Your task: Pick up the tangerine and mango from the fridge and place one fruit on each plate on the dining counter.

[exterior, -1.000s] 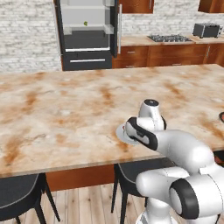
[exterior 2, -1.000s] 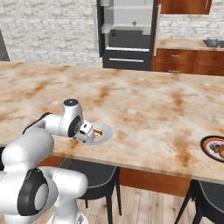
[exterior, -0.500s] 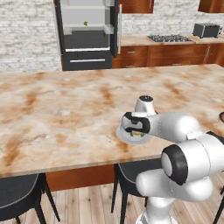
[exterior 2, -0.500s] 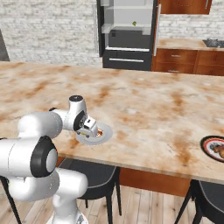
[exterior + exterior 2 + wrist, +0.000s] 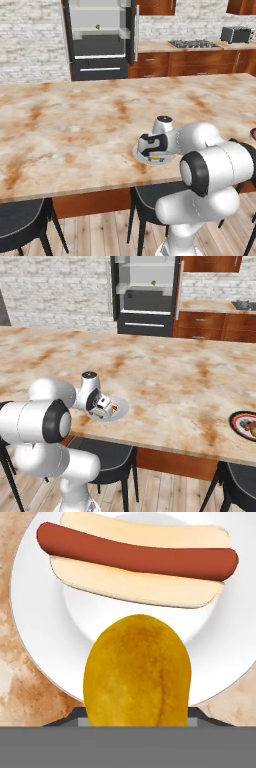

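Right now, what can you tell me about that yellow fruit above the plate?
The mango is a smooth, rounded golden-yellow fruit with faint brownish mottling. It sits in the shut end effector, over the near rim of the white plate on the dining counter. A hot dog lies on the plate's far side, apart from it.

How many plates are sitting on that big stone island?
2. One pale plate near the front edge, under the pincer, already holding a hot dog. One dark-rimmed plate at the island's right end. The arm may hide others.
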Tool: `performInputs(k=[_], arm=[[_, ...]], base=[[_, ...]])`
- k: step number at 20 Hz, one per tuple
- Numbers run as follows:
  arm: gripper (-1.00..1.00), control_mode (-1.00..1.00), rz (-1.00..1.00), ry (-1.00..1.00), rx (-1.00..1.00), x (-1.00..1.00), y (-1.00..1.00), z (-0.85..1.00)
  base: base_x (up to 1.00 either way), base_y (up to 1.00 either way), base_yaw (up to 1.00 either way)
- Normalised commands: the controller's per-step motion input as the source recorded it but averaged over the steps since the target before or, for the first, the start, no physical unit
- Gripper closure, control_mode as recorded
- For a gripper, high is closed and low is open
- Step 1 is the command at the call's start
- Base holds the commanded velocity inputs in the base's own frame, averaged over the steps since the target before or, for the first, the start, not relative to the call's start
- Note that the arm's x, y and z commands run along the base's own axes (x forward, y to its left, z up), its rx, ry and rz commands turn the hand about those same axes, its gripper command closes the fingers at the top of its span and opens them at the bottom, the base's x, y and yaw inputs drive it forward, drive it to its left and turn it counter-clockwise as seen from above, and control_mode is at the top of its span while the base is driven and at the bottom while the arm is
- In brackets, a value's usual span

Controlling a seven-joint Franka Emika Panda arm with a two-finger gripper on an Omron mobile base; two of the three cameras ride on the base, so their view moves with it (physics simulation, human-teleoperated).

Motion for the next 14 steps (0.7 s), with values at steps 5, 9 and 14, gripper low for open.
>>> performInputs(k=[5,9,14], arm=[[1.0,-1.0,0.0,0.07,0.0,0.38,0.0,-0.01],[1.0,-1.0,0.0,0.08,0.0,0.05,-0.01,-0.18],[1.0,-1.0,0.0,0.01,0.0,0.07,0.0,-0.01]], base=[[0.0,0.0,0.0],[0.0,0.0,0.0],[0.0,0.0,0.0]])
